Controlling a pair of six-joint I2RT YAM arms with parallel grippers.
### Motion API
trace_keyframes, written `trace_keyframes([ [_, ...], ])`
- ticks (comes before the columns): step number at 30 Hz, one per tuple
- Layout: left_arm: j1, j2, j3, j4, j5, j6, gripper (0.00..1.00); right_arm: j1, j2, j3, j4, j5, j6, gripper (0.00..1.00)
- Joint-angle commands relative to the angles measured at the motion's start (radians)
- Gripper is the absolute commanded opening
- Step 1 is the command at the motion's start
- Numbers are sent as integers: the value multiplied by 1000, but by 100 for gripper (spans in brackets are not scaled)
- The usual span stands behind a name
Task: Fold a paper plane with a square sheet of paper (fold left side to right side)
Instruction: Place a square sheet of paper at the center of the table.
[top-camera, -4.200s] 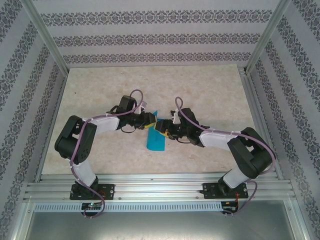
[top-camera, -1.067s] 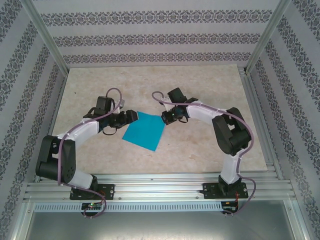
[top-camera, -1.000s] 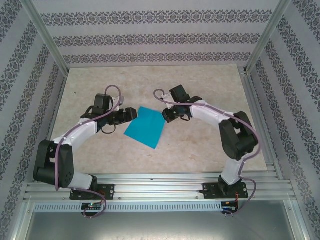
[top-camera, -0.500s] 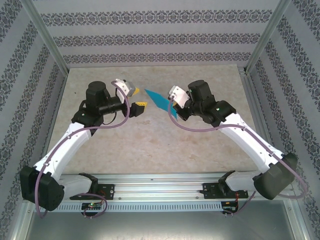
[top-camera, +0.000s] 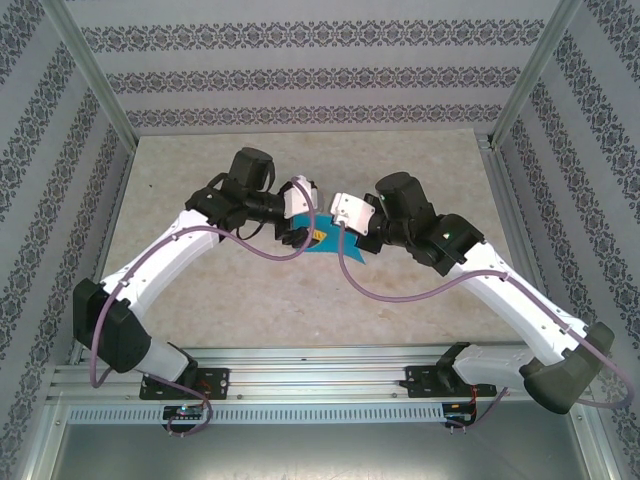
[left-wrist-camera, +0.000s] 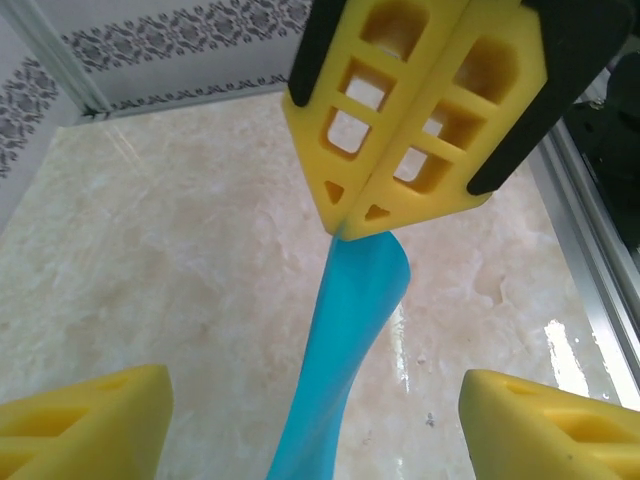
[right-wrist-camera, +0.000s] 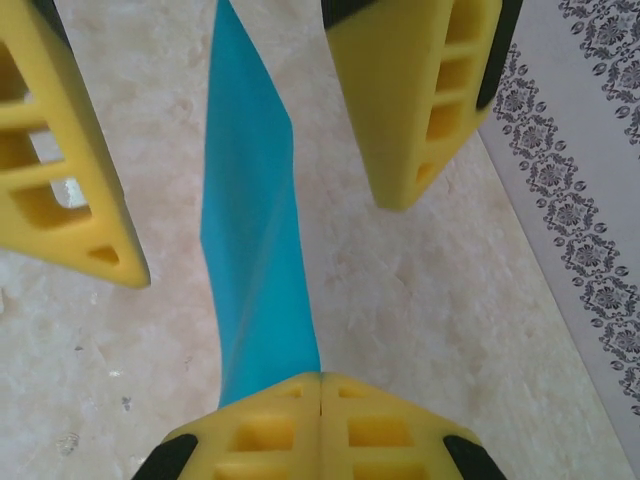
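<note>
Clamped tight with the right gripper (right-wrist-camera: 320, 378) on one edge of the thin turquoise-blue square sheet of paper (right-wrist-camera: 250, 200), held curled over the middle of the beige marbled tabletop (top-camera: 400, 170). Spread wide with the left gripper (left-wrist-camera: 315, 395), jaws flanking the sheet without touching.

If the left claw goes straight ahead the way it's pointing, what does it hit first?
Probably the blue paper, which runs between the fingers of the open left claw; just beyond is the right claw pinching it. Depth is unclear.
</note>
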Motion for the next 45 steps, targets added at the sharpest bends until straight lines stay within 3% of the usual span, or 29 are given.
trace_keyframes([
  [1,-33,28,50,-83,-33,80,71,21,-18,-4,-3,23,-31,0],
  [4,-44,68,100,-136,-54,84,57,25,-13,-4,-4,33,-38,0],
  [10,-52,118,166,-207,-79,88,16,25,-21,-14,12,38,-37,0],
  [14,-52,113,157,-195,-82,63,1,5,-35,-21,19,24,-6,10],
  [18,-53,85,124,-136,-124,-39,0,-75,-97,-63,88,-48,128,45],
  [21,-52,43,69,-54,-121,-172,0,-205,-178,-131,177,-138,331,63],
  [24,-52,-3,0,82,-87,-418,0,-365,-268,-237,296,-244,578,73],
  [28,-52,-30,-113,279,-108,-773,0,-489,-332,-394,425,-338,854,80],
  [31,-48,-45,-204,435,-177,-1019,0,-505,-323,-489,496,-386,994,83],
  [36,-18,-47,-311,517,-348,-1350,0,-505,-264,-590,599,-426,1199,84],
  [40,-15,-22,-404,575,-451,-1472,0,-469,-190,-642,673,-451,1345,81],
  [45,-12,12,-477,582,-590,-1460,0,-319,-55,-677,814,-396,1483,68],
])
